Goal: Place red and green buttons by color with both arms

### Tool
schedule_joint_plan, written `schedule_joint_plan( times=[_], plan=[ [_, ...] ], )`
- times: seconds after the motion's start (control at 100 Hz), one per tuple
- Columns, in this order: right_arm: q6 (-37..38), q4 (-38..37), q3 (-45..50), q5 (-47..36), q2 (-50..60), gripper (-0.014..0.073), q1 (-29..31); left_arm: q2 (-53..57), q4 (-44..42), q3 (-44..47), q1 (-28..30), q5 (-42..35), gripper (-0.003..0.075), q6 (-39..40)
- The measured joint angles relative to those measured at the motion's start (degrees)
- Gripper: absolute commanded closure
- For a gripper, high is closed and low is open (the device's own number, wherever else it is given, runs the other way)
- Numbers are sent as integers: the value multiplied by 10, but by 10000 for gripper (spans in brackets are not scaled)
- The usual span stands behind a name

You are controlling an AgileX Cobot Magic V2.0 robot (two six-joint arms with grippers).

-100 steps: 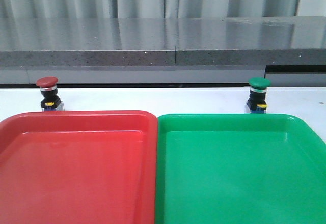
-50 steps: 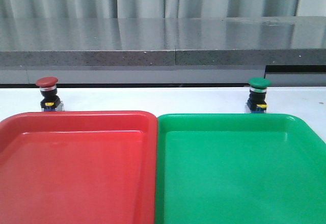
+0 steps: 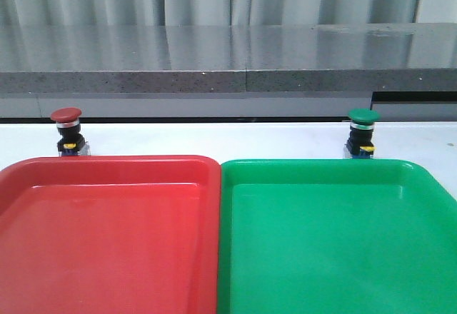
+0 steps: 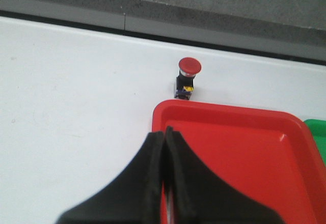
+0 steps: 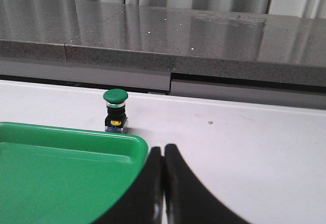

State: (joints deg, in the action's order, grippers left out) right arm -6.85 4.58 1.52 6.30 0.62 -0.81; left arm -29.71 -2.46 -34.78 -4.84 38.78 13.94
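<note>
Only the wrist views show the left end effector and right end effector, both closed and empty; the front view shows red button and green button upright near the counter's far edge.

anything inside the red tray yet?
No. The red tray looks bare in the front view; its near end is out of frame. The red button stands on the table behind its far rim.
</note>
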Motion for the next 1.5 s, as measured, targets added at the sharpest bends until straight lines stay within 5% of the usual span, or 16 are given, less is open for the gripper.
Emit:
schedule_joint_plan(
  times=[0.4,0.5,0.65,0.73,1.11,1.5],
  plan=[
    [0,0,0,0,0,660,0,-58,2,-12,0,15,706,-19],
    [0,0,0,0,0,660,0,-58,8,-12,0,19,551,-57],
    [0,0,0,0,0,660,0,-58,17,-12,0,27,127,-72],
    [0,0,0,0,0,660,0,-58,18,-12,0,28,-4,-75],
    [0,0,0,0,0,660,0,-65,46,-15,0,3,138,-77],
    [0,0,0,1,0,660,0,-251,76,-140,-39,-13,146,-91]
  ],
)
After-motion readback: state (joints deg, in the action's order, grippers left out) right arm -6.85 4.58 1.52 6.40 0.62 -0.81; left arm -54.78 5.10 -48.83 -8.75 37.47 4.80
